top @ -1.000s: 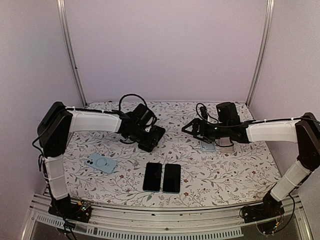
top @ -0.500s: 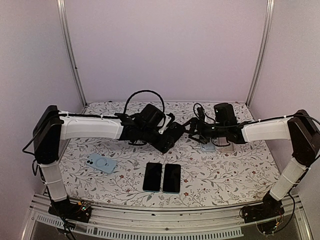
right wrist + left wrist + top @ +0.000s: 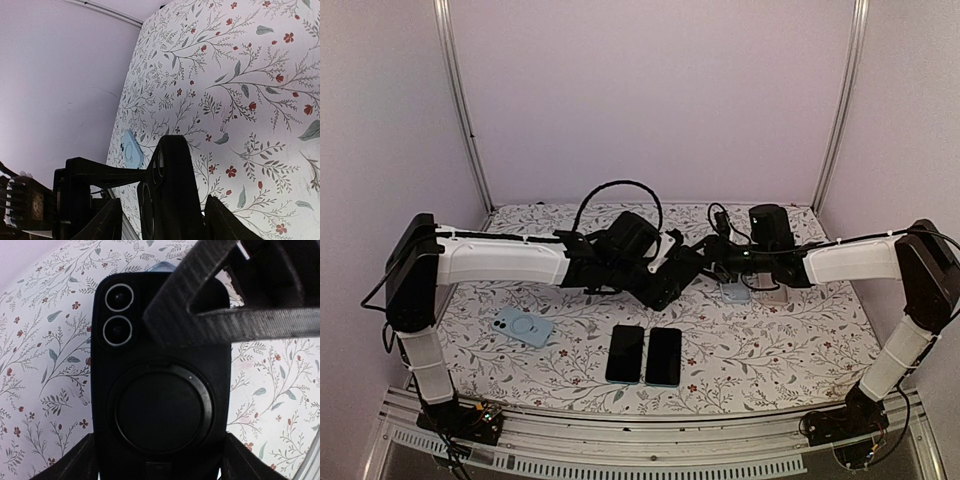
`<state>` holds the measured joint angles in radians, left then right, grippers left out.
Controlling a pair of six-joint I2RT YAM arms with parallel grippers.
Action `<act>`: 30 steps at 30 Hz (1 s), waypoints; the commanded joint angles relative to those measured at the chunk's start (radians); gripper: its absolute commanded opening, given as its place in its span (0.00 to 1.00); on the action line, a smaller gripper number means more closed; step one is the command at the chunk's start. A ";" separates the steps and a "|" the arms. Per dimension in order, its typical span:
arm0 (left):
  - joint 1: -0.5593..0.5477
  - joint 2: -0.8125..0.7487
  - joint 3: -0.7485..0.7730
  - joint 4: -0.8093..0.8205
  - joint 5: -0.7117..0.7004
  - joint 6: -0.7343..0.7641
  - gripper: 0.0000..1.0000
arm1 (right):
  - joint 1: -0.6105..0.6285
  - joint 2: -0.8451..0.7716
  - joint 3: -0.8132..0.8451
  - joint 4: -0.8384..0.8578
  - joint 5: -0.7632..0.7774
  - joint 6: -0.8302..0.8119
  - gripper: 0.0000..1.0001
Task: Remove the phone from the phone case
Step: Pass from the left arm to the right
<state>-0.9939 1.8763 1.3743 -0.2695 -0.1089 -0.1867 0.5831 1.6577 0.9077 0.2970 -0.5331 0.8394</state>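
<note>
My left gripper (image 3: 665, 284) is shut on a black phone in a black case (image 3: 675, 272) and holds it above the middle of the table. In the left wrist view the case (image 3: 160, 390) shows its back, with two camera lenses and a round ring, and my left gripper (image 3: 157, 462) clamps its lower sides. My right gripper (image 3: 703, 263) meets the top end of the case; one of its fingers (image 3: 200, 305) crosses the case's upper right corner. In the right wrist view the case (image 3: 167, 200) stands edge-on between my right gripper (image 3: 160, 220)'s spread jaws, with small gaps on both sides.
A light blue case (image 3: 523, 326) lies at the left; it also shows in the right wrist view (image 3: 131, 149). Two dark phones (image 3: 626, 353) (image 3: 663, 356) lie side by side at the front. A pale blue case (image 3: 735, 292) and a grey one (image 3: 772, 294) lie under the right arm.
My left arm has carried the black cased phone to the right, up to my right gripper. The right gripper has shifted slightly left so its jaws now straddle the case's top end.
</note>
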 commanded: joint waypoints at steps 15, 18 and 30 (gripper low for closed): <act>-0.046 -0.009 0.051 0.076 -0.079 0.044 0.66 | 0.007 -0.048 0.009 0.034 -0.028 0.052 0.00; -0.071 0.010 0.078 0.051 -0.152 0.061 0.78 | 0.006 -0.059 0.014 0.034 -0.025 0.065 0.00; -0.188 0.126 0.215 -0.069 -0.499 0.138 0.90 | 0.003 -0.091 0.008 0.030 0.009 0.111 0.00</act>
<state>-1.1343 1.9629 1.5364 -0.3195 -0.4671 -0.0910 0.5819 1.5997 0.9073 0.2893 -0.5297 0.9108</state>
